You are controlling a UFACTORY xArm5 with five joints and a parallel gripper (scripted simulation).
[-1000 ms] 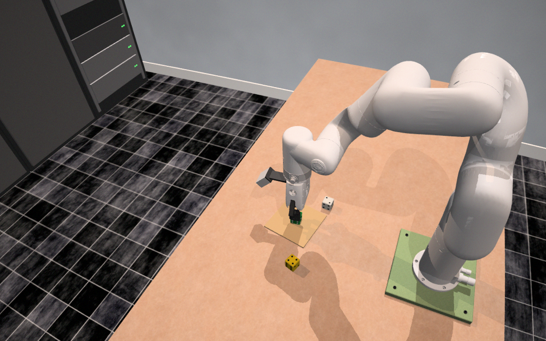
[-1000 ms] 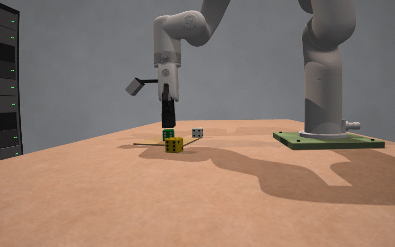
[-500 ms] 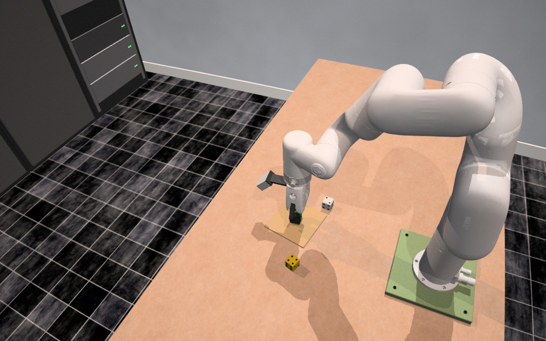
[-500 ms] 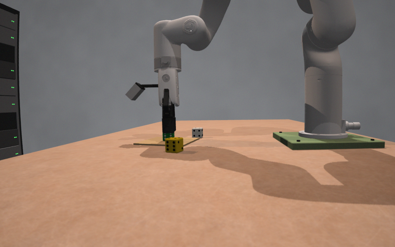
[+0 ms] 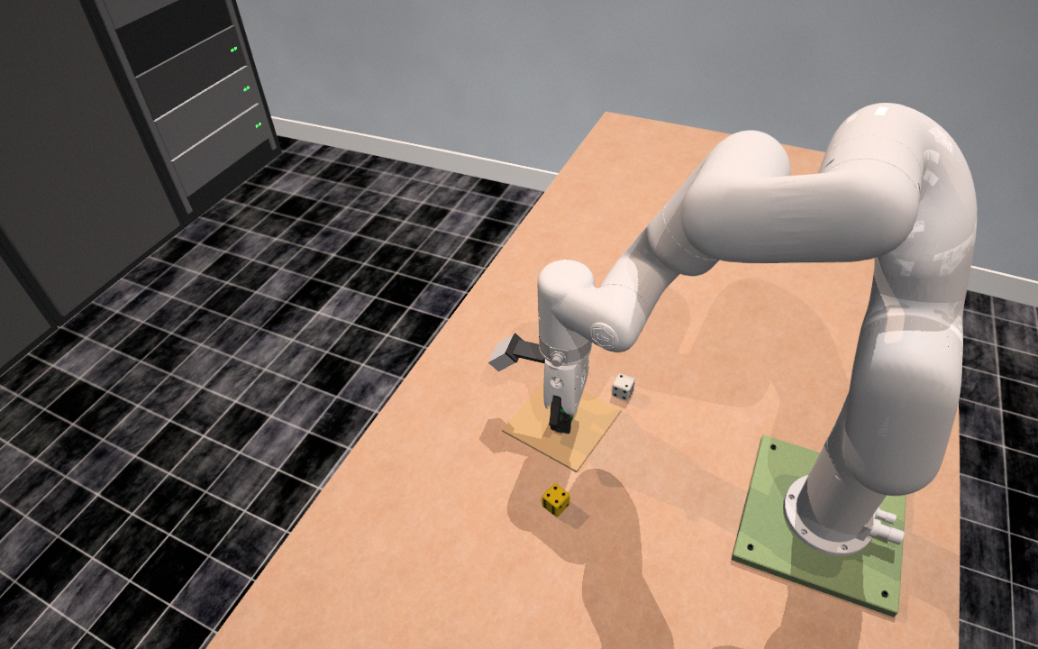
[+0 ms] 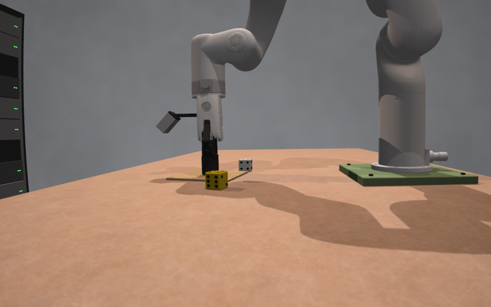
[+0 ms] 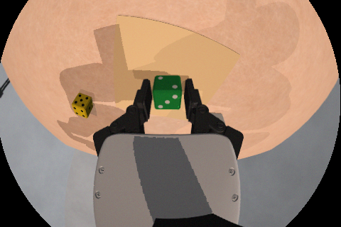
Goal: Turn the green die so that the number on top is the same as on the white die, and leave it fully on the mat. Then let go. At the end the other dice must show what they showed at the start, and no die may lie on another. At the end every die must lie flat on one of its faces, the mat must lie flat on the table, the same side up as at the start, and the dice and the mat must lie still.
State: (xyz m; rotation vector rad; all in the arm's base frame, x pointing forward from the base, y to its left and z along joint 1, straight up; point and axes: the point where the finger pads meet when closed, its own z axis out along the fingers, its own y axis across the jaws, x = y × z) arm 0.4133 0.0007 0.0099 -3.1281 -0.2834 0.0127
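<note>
The green die [image 7: 168,93] sits flat on the tan mat [image 7: 175,57], near the mat's middle. My gripper [image 7: 168,87] is lowered around it, one black finger on each side with a thin gap, so it is open. In the top view the fingers [image 5: 559,425] reach down to the mat [image 5: 587,432] and hide most of the die. In the exterior view the fingers [image 6: 209,168] hide it fully. The white die [image 5: 623,386] lies on the table just beyond the mat's far corner, also seen in the exterior view [image 6: 245,164].
A yellow die [image 5: 556,500] lies on the table in front of the mat, also in the exterior view [image 6: 216,179] and the wrist view [image 7: 82,104]. The arm's green base plate [image 5: 821,525] is at the right. The table's left edge is near the mat.
</note>
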